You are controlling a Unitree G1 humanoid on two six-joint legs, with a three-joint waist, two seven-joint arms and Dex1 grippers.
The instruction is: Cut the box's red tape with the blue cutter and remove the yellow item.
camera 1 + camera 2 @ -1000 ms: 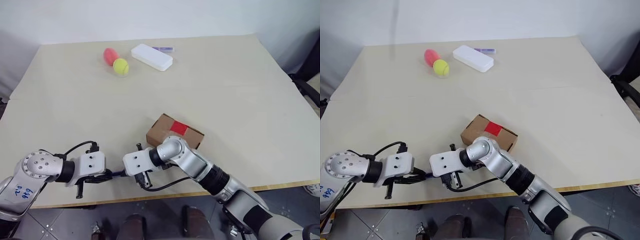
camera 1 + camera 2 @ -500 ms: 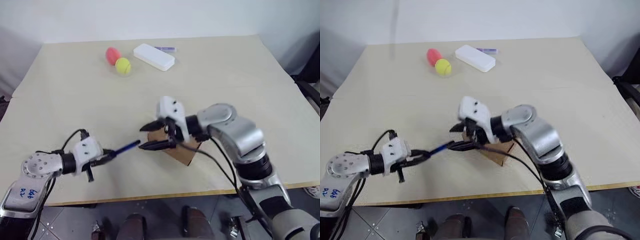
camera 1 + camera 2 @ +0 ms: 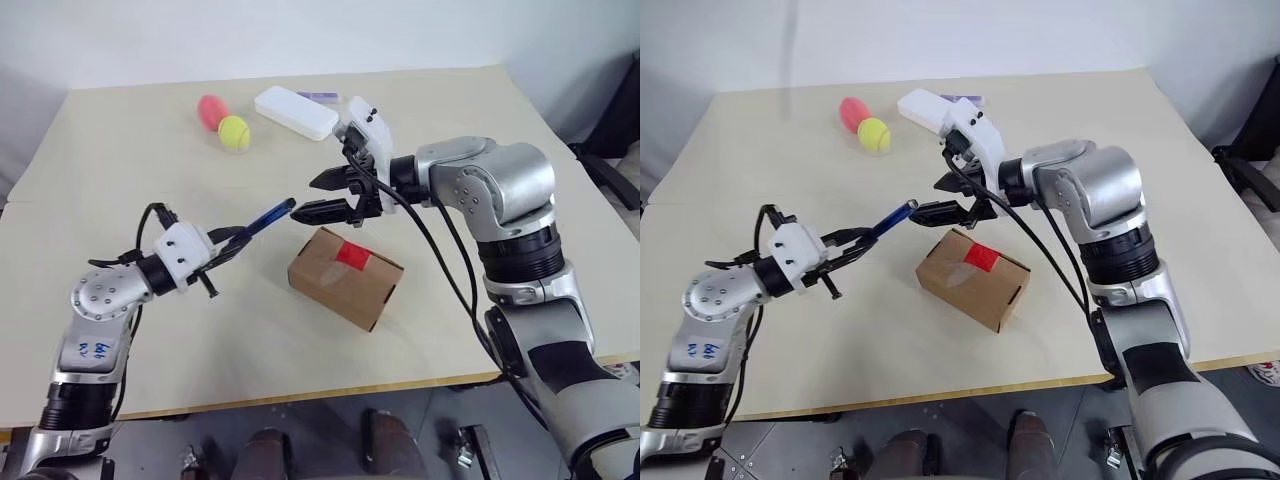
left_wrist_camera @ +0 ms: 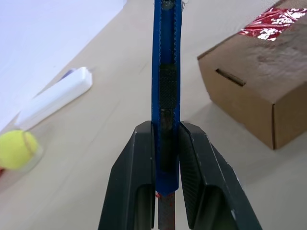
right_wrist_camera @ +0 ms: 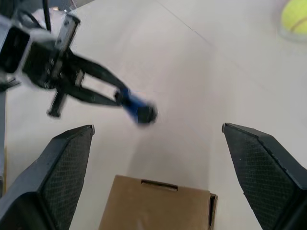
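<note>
The box (image 3: 345,280), a small brown carton, lies on the table with the red tape (image 3: 352,256) on its top face. My left gripper (image 4: 167,143) is shut on the blue cutter (image 3: 268,215), which is held off the table and points toward my right gripper. My right gripper (image 3: 308,197) hangs open above the box's far side, just past the cutter's tip (image 5: 139,109), with nothing between its fingers (image 5: 67,158). The yellow item is in view.
At the table's far side lie a pink-red ball (image 3: 209,109), a yellow-green ball (image 3: 234,131), a flat white case (image 3: 296,111) and a small purple stick (image 3: 320,96). A dark chair (image 3: 610,140) stands beyond the table's right edge.
My right gripper has opened and risen from beside the left gripper at the table's front edge to above the box. My left gripper has lifted the cutter and swung it forward.
</note>
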